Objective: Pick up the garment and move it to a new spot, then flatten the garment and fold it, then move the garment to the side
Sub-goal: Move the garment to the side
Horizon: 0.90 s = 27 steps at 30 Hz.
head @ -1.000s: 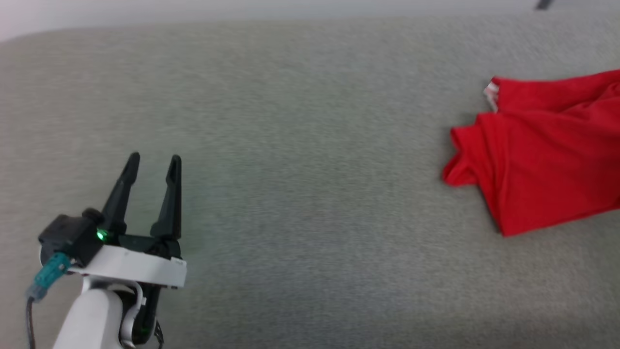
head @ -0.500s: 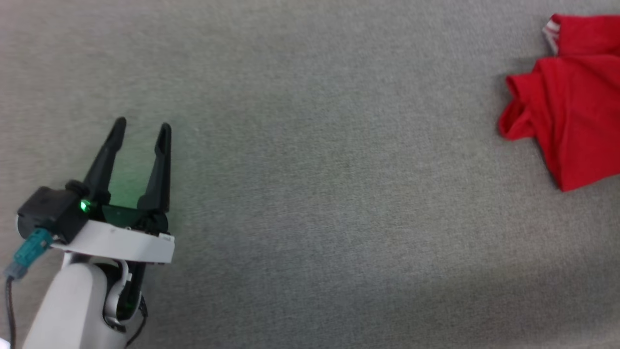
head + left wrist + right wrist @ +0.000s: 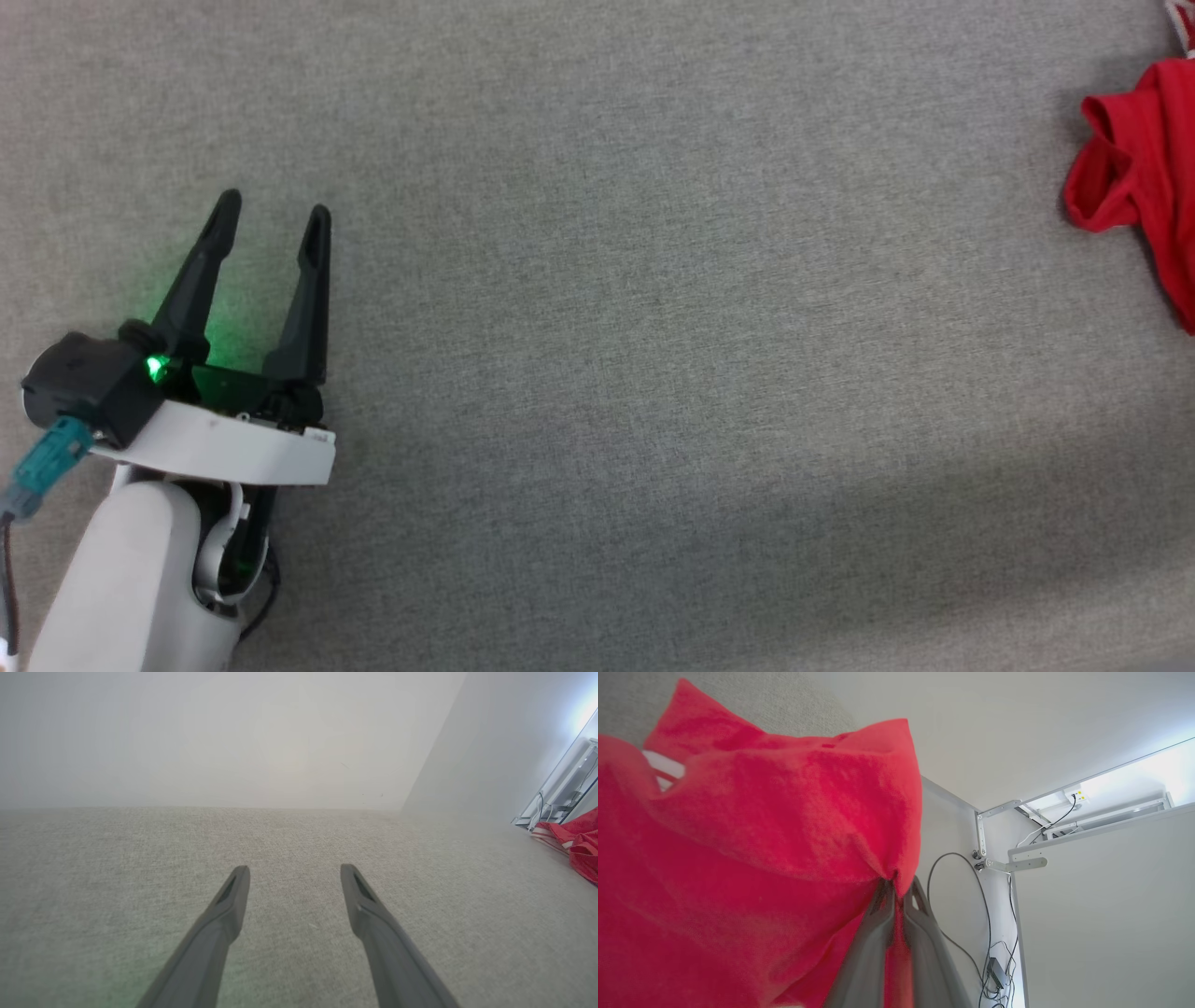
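Garment (image 3: 761,826) hangs pinched in the right end effector (image 3: 899,887), well apart from the spread left end effector (image 3: 274,205).

I read the garment (image 3: 738,835) as soft, matt red knit cloth. The bench (image 3: 653,327) has a coarse grey woven cover. The left end effector (image 3: 273,205) looks like matt black plastic.

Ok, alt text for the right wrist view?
The right gripper is shut on a fold of the red garment, which drapes across the left side. A white wall and cables lie beyond.
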Tool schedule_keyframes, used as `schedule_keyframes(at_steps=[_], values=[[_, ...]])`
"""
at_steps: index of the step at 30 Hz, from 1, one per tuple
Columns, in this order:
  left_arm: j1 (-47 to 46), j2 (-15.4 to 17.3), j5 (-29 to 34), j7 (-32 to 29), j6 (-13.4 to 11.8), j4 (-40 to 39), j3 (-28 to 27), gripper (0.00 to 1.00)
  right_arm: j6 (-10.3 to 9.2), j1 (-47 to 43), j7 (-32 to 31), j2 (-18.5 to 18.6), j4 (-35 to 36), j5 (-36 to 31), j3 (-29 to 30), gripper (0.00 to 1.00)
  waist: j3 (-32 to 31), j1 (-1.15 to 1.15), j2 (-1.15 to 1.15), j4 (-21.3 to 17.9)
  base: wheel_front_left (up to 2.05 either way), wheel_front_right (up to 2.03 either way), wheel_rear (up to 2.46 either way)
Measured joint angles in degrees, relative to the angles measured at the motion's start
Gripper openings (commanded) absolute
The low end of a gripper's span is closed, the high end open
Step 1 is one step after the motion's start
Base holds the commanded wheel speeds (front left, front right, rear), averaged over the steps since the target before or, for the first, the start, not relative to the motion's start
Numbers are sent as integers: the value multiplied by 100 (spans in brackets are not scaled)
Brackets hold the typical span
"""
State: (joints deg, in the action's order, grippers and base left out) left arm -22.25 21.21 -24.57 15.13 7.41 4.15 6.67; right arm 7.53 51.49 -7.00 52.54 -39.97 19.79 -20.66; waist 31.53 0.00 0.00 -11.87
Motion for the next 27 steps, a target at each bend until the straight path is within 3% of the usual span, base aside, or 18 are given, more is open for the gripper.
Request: schedule_keyframes(at_steps=[2, 5, 7, 11, 13, 27], values=[[-16, 7, -3, 0, 1, -2, 9, 100, 0, 80, 43, -78, -187, -26, 14, 2, 23, 0, 0, 21, 0, 0, 0], [-41, -1, -4, 0, 9, 5, 30, 100, 0, 179, 71, -168, -421, -57, 42, 40, 38, 0, 0, 55, 0, 0, 0], [-59, -11, -4, 0, 10, 19, 42, 100, 0, 213, 71, -240, -556, -67, 84, 52, 28, 0, 0, 79, 0, 0, 0], [-62, -26, -3, 0, 9, 65, 43, 100, 0, 235, 56, -424, -814, -82, 111, 88, -41, 0, 0, 113, 0, 0, 0], [-57, -33, -3, 0, 9, 88, 30, 100, 0, 257, 78, -478, -894, -116, 124, 100, -93, 0, 0, 126, 0, 0, 0], [347, -250, 8, -1, 9, 261, -110, 100, 0, 45, 953, -818, -605, 285, 230, 100, -800, 0, 0, 244, 0, 0, 0]])
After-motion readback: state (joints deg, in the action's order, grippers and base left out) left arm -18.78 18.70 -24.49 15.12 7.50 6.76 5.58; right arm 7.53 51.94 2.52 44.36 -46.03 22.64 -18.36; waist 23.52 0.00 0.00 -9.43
